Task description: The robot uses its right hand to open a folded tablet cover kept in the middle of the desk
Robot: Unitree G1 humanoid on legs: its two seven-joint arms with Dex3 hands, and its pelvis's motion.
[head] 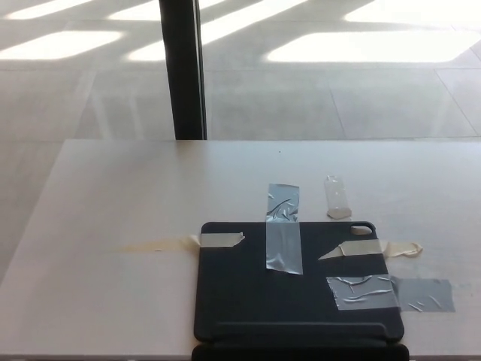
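A dark folded tablet cover (297, 289) lies flat on the white desk (135, 203), near its front edge and a little right of centre. Strips of tape hold it down: a grey strip (283, 228) across its far edge, another grey strip (391, 292) over its right edge, and beige strips at its left (218, 240) and right (368, 249) far corners. Neither of my hands shows in the head view.
A small clear vial lies on the desk just beyond the cover. A black post (184, 71) stands behind the desk's far edge on the tiled floor.
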